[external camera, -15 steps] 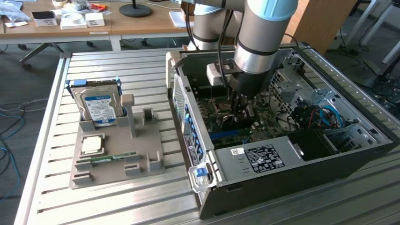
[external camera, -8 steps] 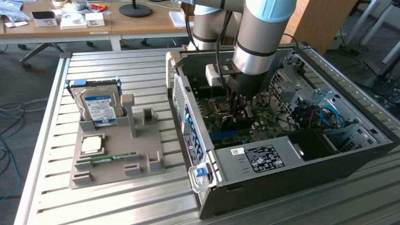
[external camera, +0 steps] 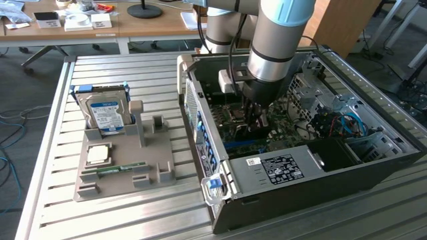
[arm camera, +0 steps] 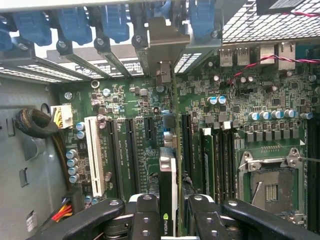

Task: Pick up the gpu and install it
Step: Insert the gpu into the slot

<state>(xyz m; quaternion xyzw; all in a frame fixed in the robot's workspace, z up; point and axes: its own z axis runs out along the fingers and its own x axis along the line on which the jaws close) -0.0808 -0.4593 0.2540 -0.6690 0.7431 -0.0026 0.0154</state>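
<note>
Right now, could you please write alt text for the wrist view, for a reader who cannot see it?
The gripper holds the gpu edge-on between its fingers, over the expansion slots of a green motherboard inside an open computer case. A CPU socket lies to one side of the card, and blue clips line the case's rear slot openings.

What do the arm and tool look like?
The arm is a grey tube with a light-blue band and black ring; a black cable runs to a white box at the wrist. The tool has black fingers with round bolts.
</note>
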